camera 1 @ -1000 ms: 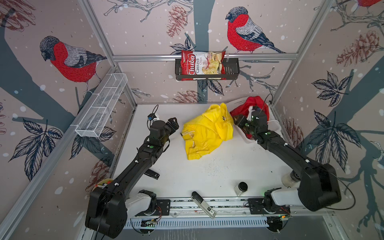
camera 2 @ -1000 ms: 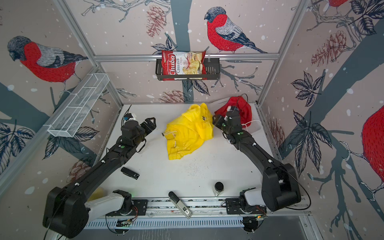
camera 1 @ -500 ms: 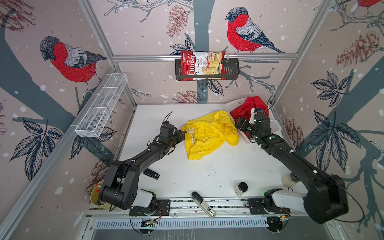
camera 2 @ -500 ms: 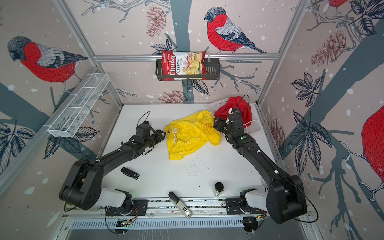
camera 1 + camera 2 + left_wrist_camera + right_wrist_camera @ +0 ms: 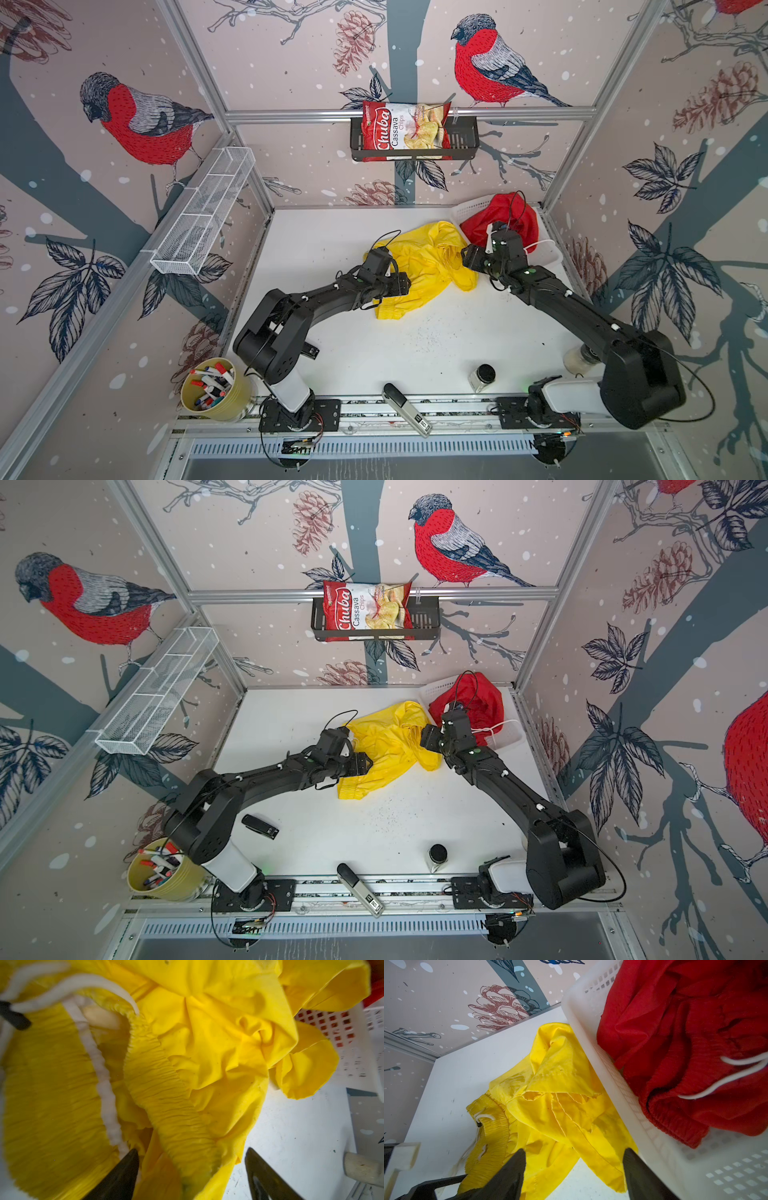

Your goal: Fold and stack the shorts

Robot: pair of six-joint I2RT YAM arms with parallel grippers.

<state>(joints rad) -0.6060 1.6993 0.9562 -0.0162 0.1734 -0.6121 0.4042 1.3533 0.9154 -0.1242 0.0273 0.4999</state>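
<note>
Yellow shorts (image 5: 424,266) lie crumpled mid-surface (image 5: 436,345), one edge beside the basket (image 5: 548,257) holding the red shorts (image 5: 498,220). Left gripper (image 5: 191,1149) is open astride the waistband, right gripper (image 5: 574,1150) open over a leg. Bare room in front.

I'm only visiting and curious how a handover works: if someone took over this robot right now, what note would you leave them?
Left gripper: open, jaws either side of the gathered waistband of the yellow shorts, not closed on it.
Right gripper: open, at the far end of the same pair, beside the white basket.
Yellow shorts: crumpled on the table.
Red shorts: bunched in the basket.
Done: nothing folded or stacked.
Left to do: flatten and fold the yellow pair, take out and fold the red pair, stack both.
</note>
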